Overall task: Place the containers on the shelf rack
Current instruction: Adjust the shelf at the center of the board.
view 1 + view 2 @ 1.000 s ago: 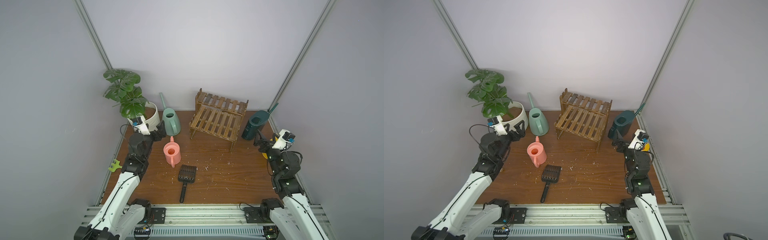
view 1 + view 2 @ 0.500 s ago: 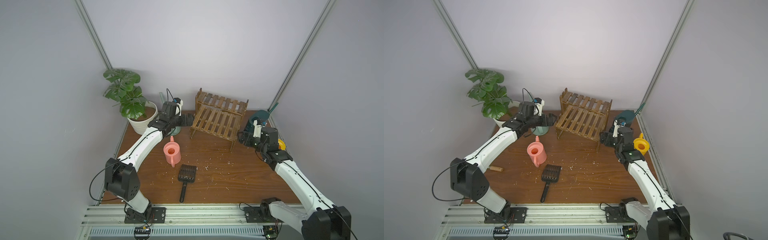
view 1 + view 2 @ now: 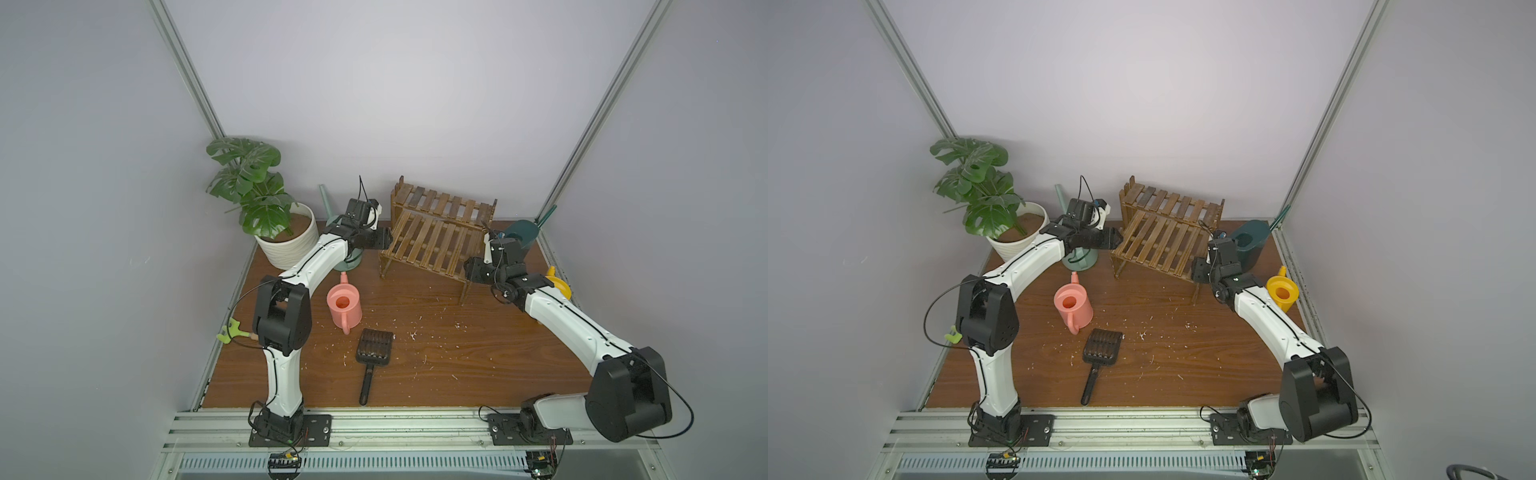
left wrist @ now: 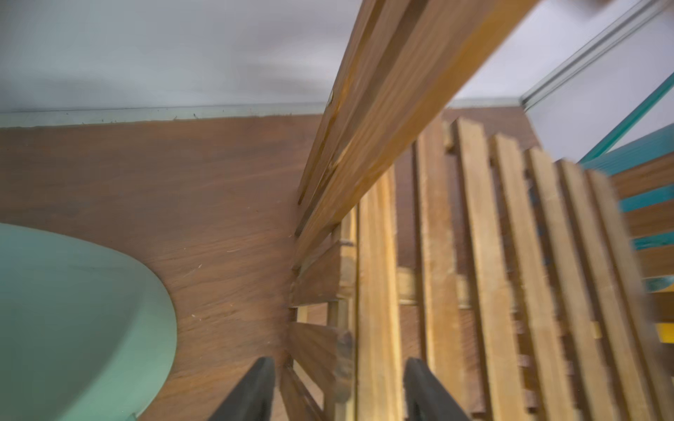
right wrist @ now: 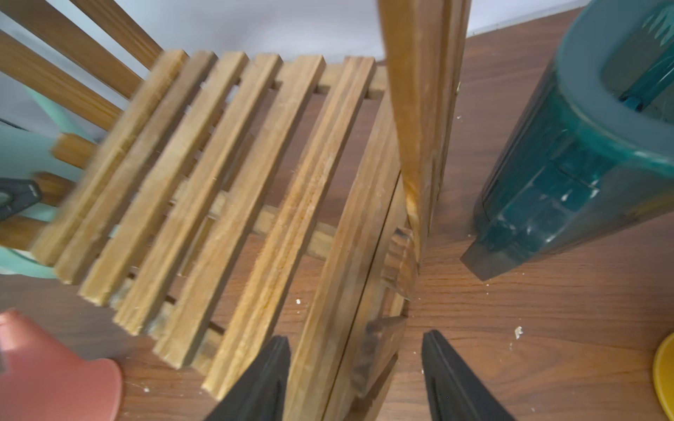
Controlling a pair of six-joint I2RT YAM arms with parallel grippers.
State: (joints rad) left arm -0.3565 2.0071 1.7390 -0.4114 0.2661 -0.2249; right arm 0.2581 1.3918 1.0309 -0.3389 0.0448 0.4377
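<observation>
The shelf rack (image 3: pixel 436 237) stands at the back of the table (image 3: pixel 457 361), close to the rear wall; the left gripper (image 4: pixel 338 361) straddles its left end, jaws spread with a gap showing; the right gripper (image 5: pixel 356 337) straddles the right end, likewise parted; the mint-green can (image 3: pixel 1079 261) crowds the left end, the dark-teal can (image 3: pixel 527 237) the right; the pink can (image 3: pixel 345 305) and scoop (image 3: pixel 374 345) sit in front; the yellow can (image 3: pixel 1282 293) hugs the right edge.

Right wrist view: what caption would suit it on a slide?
Right claw straddles one end of the wooden shelf rack, dark-teal watering can alongside.
</observation>
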